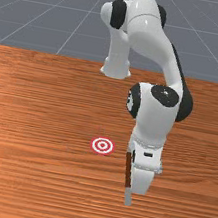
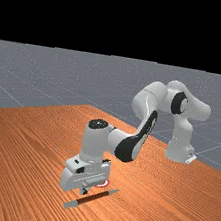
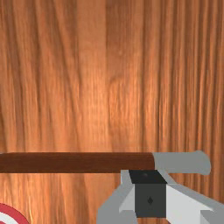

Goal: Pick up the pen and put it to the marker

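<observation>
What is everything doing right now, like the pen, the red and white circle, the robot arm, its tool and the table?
Pen: lying on its side, off the circle.
Circle: flat on the table, pen not on it.
Arm: bent, reaching out over the table.
Tool: down low, close by the pen.
Table: flat, with the circle on it.

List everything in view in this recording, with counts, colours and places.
Pen: one, brown with grey ends, on the table by the gripper
Marker: one, red and white rings, flat on the table, toward the front view's left from the pen
Table: one, orange-brown, under pen and marker
Floor: one, grey with pale lines, beyond the table
Backdrop: one, black, above the floor
Arm: one, white and black, reaching over the table
Gripper: one, white and grey, at the arm's end
</observation>
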Tool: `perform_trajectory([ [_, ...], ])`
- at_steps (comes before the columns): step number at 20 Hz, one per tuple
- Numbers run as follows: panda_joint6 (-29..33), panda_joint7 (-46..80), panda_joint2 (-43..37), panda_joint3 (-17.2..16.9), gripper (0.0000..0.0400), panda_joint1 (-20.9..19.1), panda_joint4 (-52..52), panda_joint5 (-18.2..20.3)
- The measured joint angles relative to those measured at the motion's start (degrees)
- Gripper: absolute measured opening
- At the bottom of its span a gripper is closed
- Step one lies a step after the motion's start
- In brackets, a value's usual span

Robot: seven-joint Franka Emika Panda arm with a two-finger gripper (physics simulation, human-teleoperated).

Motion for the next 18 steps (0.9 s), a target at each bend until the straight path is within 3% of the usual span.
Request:
perform_trajectory([
  [2,1.2,0.7,-0.6,-0.2,0.0000,0.4,-1.0,-0.2],
  [3,-5.6,4.2,2.7,-0.3,0.0000,1.0,6.0,0.9],
  [6,-8.2,7.1,5.4,-0.3,0.0000,3.2,11.3,1.0],
  [11,-3.0,4.9,4.3,0.0,0.0000,4.1,7.3,0.0],
  [12,-6.6,5.1,7.0,0.2,0.0000,4.0,12.2,0.5],
  [18,-7.7,4.7,15.6,0.2,0.0002,4.2,21.3,0.6],
])
